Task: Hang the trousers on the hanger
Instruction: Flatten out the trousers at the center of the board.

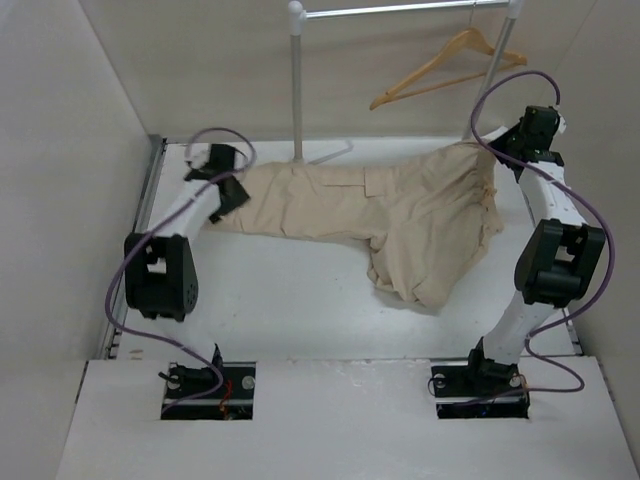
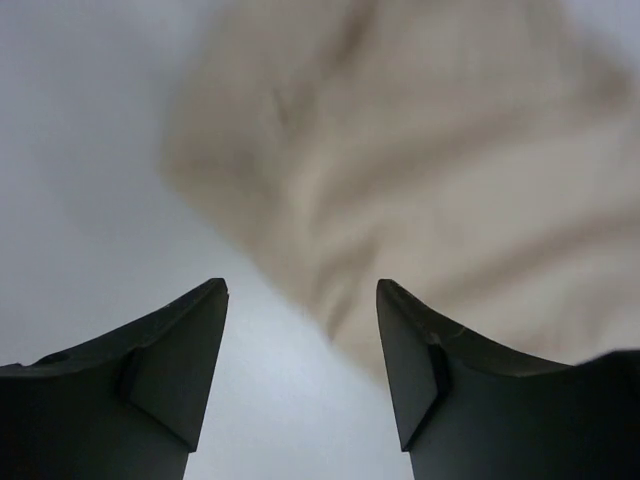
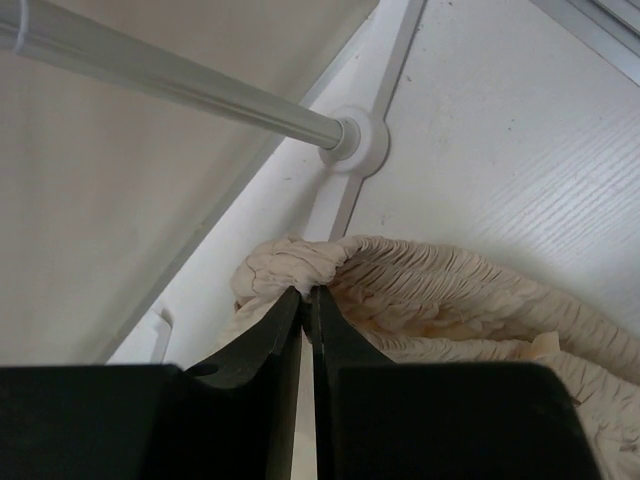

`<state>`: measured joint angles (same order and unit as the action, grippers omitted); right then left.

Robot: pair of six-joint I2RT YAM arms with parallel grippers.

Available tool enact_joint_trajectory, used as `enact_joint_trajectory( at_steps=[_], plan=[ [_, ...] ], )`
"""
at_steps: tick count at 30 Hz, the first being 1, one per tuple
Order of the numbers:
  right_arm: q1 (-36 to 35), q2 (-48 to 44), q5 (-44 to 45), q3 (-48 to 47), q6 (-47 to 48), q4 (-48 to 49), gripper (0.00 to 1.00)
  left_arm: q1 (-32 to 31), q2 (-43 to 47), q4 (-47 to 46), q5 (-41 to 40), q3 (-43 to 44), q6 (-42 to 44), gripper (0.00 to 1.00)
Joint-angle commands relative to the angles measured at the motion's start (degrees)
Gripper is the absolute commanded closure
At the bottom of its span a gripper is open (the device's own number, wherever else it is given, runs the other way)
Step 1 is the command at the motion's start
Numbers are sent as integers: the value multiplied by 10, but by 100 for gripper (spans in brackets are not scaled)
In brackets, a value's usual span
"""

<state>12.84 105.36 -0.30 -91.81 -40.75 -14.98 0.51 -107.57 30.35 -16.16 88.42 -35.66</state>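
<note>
The beige trousers lie spread across the white table, legs to the left and gathered waistband to the right. My left gripper sits at the leg end. In the left wrist view it is open, with the blurred cloth just beyond its tips and nothing held. My right gripper is at the waistband's far right corner, and its tips are shut on a bunched fold of it. The wooden hanger hangs on the rail above the back right, apart from both grippers.
A white clothes-rail stand is at the back, with one post behind the trouser legs and another by my right gripper. Its round foot shows just beyond the waistband. Beige walls close in the left and back.
</note>
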Motion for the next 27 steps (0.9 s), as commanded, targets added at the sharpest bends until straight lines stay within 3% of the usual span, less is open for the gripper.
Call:
enact_joint_trajectory(
  at_steps=[1, 5, 9, 11, 12, 14, 15, 16, 19, 21, 24, 27],
  plan=[
    [-12, 0, 31, -23, -1, -2, 80, -160, 172, -51, 43, -170, -50, 43],
    [-12, -37, 70, -16, 2, -27, 40, -371, 203, -67, 83, -257, -153, 46],
    [-15, -116, 80, 40, 7, -41, 32, -482, 170, -105, 111, -255, -208, 51],
    [-28, -168, 88, 92, 1, -37, 36, -509, 148, -123, 132, -253, -215, 54],
    [-39, -202, 89, 126, -5, -36, 47, -520, 134, -133, 140, -253, -218, 55],
    [-70, -269, 91, 196, -13, -36, 78, -537, 110, -153, 155, -251, -224, 54],
    [-80, -286, 92, 215, -13, -38, 84, -542, 101, -167, 160, -250, -224, 53],
    [-94, -316, 93, 248, -15, -43, 89, -543, 94, -180, 163, -249, -224, 52],
    [-117, -392, 96, 336, -26, -69, 89, -541, 71, -218, 169, -244, -227, 50],
    [-124, -437, 100, 389, -35, -93, 82, -536, 52, -236, 177, -241, -231, 50],
    [-117, -517, 115, 484, -68, -132, 51, -534, 26, -253, 181, -235, -241, 50],
    [-86, -557, 102, 552, -99, -144, 39, -536, 5, -275, 181, -228, -245, 51]
  ],
)
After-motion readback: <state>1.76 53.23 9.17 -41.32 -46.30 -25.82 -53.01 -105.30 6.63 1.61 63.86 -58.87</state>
